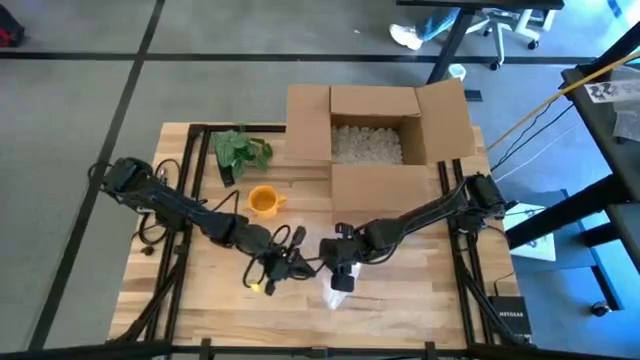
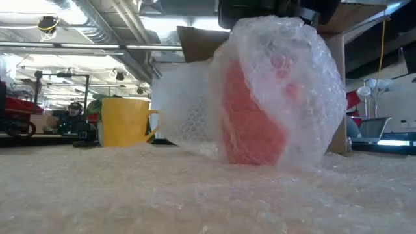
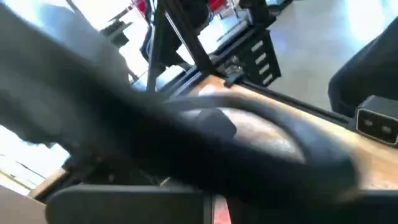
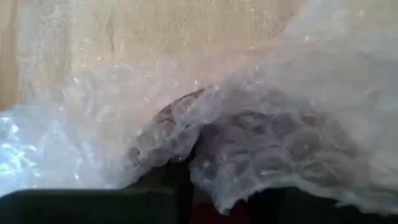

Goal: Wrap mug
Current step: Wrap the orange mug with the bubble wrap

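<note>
Two mugs show on the wooden table (image 1: 400,310). One, a red mug (image 2: 250,120), lies inside a bundle of bubble wrap (image 2: 286,78) near the table's front edge, well in front of the cardboard box (image 1: 375,135). From table height the wrap covers it all around, with a looser tail of film trailing off to one side toward the other mug, a yellow mug (image 1: 264,201). That one stands upright and bare, just in front of the box's left flap and beside a green leafy plant (image 1: 240,150).

The right gripper (image 1: 342,278) sits on top of the wrapped mug, pressing down into the film; its own camera sees crumpled wrap bunched right against the dark fingers, with a sliver of red below. Whether its claw is spread or pressed together on the wrap cannot be told, since the film hides the tips.

The left gripper (image 1: 272,272) is held up over the table just left of the bundle, nearer the front edge than the yellow mug. Its wrist camera is mostly blocked by a dark blurred shape, so its claw's state cannot be told either.
</note>
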Robot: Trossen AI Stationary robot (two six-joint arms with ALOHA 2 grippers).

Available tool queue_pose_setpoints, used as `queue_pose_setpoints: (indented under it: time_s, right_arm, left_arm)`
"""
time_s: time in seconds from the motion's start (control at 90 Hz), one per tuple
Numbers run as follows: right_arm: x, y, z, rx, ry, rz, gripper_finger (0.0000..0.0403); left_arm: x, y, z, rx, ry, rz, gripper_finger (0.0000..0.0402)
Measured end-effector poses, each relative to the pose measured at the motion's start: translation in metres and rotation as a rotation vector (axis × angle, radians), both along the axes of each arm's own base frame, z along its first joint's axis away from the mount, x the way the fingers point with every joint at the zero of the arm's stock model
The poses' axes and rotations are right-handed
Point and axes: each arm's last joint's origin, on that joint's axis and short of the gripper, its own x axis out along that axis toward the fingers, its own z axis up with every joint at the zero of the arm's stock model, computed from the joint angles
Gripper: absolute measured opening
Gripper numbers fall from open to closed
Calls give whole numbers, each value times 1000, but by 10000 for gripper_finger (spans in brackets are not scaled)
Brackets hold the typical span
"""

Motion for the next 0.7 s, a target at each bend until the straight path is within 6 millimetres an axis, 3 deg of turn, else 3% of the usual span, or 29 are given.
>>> queue_pose_setpoints:
  time_s: [0.067, 0.2, 0.411, 0.7]
  right_arm:
    - [1, 0, 0, 2, -9, 0, 101]
    - [2, 1, 0, 5, -19, 1, 101]
    - [4, 2, 1, 36, -38, 14, 101]
    - [6, 4, 2, 84, -48, 27, 101]
  left_arm:
    - [-2, 0, -4, -15, 60, 7, 0]
    - [-4, 1, -31, -32, 196, 36, 0]
    - [6, 13, -64, -17, 286, 109, 0]
    - [19, 23, -66, 9, 176, 139, 0]
